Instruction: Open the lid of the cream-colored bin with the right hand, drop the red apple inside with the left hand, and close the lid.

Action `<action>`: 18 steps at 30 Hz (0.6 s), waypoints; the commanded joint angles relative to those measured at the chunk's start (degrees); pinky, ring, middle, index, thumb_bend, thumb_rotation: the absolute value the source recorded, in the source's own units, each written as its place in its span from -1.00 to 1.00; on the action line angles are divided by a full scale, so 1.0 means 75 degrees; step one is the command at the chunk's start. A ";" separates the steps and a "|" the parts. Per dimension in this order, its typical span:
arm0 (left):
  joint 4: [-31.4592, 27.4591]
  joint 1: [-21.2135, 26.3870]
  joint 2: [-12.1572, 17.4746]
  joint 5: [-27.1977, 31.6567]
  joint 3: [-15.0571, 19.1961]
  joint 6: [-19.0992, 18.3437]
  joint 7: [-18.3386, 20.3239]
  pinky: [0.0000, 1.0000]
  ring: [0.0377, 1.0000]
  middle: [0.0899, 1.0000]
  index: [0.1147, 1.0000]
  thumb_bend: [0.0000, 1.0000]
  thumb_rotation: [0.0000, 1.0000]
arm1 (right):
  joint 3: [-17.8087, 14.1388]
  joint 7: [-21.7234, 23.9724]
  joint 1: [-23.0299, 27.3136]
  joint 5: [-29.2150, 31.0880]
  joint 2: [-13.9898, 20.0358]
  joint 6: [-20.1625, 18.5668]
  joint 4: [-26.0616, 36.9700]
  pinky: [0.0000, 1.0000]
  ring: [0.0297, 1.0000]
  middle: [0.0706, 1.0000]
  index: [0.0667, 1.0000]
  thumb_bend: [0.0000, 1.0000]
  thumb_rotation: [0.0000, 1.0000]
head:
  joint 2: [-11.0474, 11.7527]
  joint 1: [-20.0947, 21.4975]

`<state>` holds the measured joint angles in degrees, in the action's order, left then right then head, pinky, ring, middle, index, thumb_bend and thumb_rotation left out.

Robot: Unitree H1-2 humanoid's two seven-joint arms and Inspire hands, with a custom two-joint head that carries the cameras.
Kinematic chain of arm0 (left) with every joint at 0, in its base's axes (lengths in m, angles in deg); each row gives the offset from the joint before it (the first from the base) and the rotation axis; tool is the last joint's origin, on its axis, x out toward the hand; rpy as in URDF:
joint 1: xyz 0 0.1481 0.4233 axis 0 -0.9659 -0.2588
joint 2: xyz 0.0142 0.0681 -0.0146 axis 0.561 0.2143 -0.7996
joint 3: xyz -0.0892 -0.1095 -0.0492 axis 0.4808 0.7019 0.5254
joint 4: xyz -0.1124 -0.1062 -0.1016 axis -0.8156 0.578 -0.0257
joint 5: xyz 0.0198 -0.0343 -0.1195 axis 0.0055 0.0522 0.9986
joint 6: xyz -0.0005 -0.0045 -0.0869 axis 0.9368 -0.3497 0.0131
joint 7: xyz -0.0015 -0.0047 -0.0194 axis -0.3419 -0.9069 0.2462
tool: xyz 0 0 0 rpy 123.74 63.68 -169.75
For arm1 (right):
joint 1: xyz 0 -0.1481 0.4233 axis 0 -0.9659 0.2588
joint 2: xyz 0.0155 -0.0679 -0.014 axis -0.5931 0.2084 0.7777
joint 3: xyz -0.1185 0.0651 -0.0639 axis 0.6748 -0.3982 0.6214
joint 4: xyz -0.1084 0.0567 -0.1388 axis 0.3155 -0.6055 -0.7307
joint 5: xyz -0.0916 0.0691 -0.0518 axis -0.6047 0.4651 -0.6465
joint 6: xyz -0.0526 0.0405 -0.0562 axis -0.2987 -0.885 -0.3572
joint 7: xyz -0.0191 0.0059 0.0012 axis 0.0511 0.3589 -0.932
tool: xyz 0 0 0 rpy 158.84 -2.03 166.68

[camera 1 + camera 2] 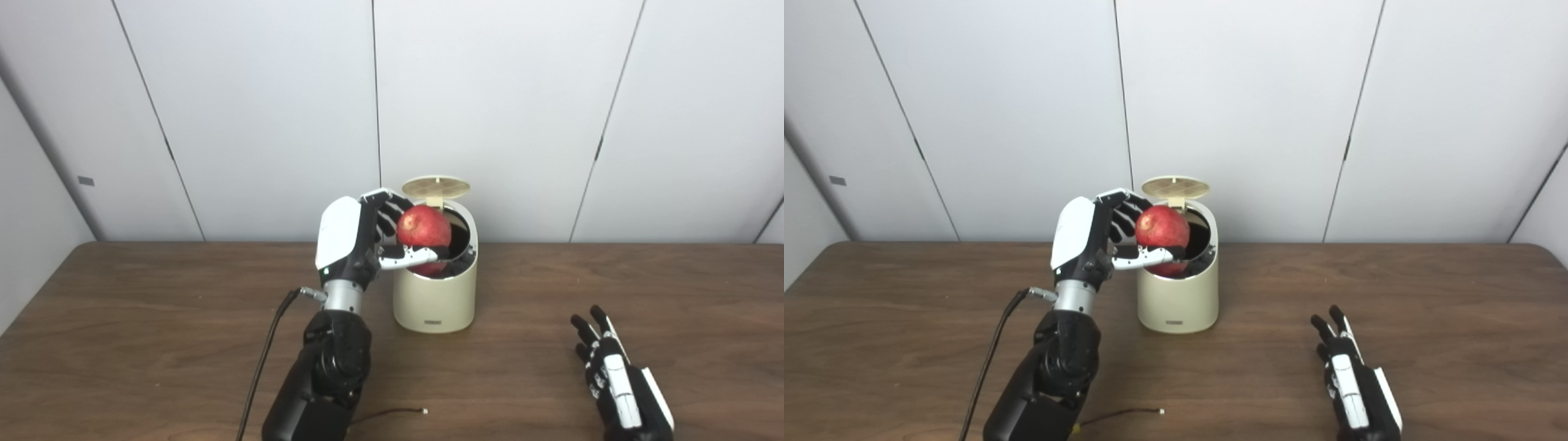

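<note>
Cream-colored bin (435, 294) at frame centre is sitting with lid (435, 186) up; left hand (361, 236) is gripping the red apple (423, 228) over its mouth, drop and closing pending. Right hand (618, 380) is resting empty, fingers spread, lower right.

Pretty plain room here: a dark wood-grain surface (122, 318) running the full width, backed by a wall of big white panels (490, 110) split by thin dark seams. A small grey tag (86, 181) sits on the left panel. Light's soft and even, no harsh shadows.

Two head cameras, side by side, overlook the same table (122, 306).
</note>
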<state>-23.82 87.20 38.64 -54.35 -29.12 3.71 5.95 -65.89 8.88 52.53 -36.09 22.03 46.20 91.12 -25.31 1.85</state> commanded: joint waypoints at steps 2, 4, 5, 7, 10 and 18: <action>0.0010 0.0438 -0.0155 -0.0003 -0.0054 0.0193 -0.0267 -0.34 -0.21 -0.09 -0.14 -0.05 -1.00 | 0.0036 0.0056 0.0129 0.0048 -0.0034 0.0234 0.0036 1.00 1.00 0.87 1.00 0.23 0.74 | -0.0005 0.0026; 0.0082 0.0449 -0.0197 0.0008 -0.0082 0.0200 -0.0306 -0.37 -0.22 -0.07 -0.13 -0.06 -1.00 | 0.0041 0.0072 0.0115 0.0059 -0.0033 0.0254 0.0034 1.00 1.00 0.87 1.00 0.23 0.74 | -0.0002 0.0022; 0.0118 0.0457 -0.0224 0.0012 -0.0091 0.0196 -0.0329 -0.37 -0.22 -0.06 -0.14 -0.06 -1.00 | 0.0044 0.0076 0.0106 0.0063 -0.0034 0.0248 0.0042 1.00 1.00 0.86 1.00 0.25 0.74 | -0.0002 0.0022; 0.0178 0.0479 -0.0258 0.0008 -0.0111 0.0179 -0.0369 -0.38 -0.21 -0.03 -0.17 -0.06 -1.00 | 0.0049 0.0072 0.0096 0.0055 -0.0033 0.0218 0.0063 1.00 1.00 0.86 1.00 0.26 0.73 | -0.0002 0.0022; 0.0272 0.0538 -0.0283 0.0012 -0.0137 0.0202 -0.0459 -0.38 -0.21 -0.03 -0.19 -0.06 -1.00 | 0.0051 0.0068 0.0092 0.0037 -0.0024 0.0218 0.0050 1.00 0.99 0.85 0.99 0.27 0.73 | -0.0002 0.0022; 0.0587 0.0629 -0.0240 0.0051 -0.0239 0.0316 -0.0695 -0.37 -0.20 -0.02 -0.20 -0.06 -1.00 | 0.0045 0.0110 0.0103 0.0101 -0.0023 0.0282 -0.0001 1.00 1.00 0.85 1.00 0.27 0.72 | 0.0001 -0.0010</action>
<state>-19.27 88.84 37.33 -53.46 -30.16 4.46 1.12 -65.87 9.04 52.52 -35.96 22.09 46.67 90.81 -25.22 1.76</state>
